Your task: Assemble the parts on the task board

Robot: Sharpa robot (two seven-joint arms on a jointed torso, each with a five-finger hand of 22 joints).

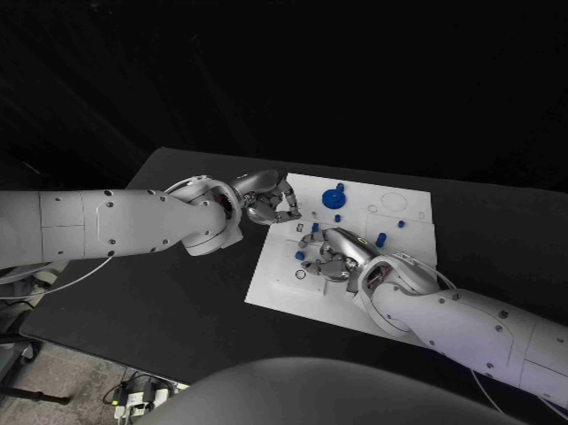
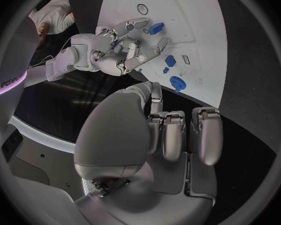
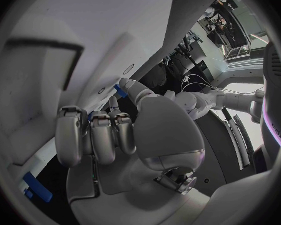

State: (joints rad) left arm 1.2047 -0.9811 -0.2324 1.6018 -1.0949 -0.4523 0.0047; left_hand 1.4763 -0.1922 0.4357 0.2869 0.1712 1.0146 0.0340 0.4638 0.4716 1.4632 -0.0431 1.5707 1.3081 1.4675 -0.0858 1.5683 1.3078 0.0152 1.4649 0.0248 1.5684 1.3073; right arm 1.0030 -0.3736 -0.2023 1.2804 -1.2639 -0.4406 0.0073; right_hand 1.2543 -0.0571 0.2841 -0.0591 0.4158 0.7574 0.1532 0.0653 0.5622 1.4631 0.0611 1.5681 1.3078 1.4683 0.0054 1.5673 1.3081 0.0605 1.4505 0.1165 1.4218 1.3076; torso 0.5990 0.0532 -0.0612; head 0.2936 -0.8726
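Two hands over one task board (image 1: 361,305) on the desk.
Left hand (image 1: 269,199), at ten o'clock, is curled, likely holding something; right hand (image 1: 332,257) pinches one of several blue parts (image 1: 333,194).

a robotics lab: black table (image 1: 169,292), floor cables (image 1: 137,390), equipment racks (image 3: 225,15)

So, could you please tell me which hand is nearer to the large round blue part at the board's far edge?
Left. The left hand sits just beside the round blue part; the right hand is farther off, over the board's near half.
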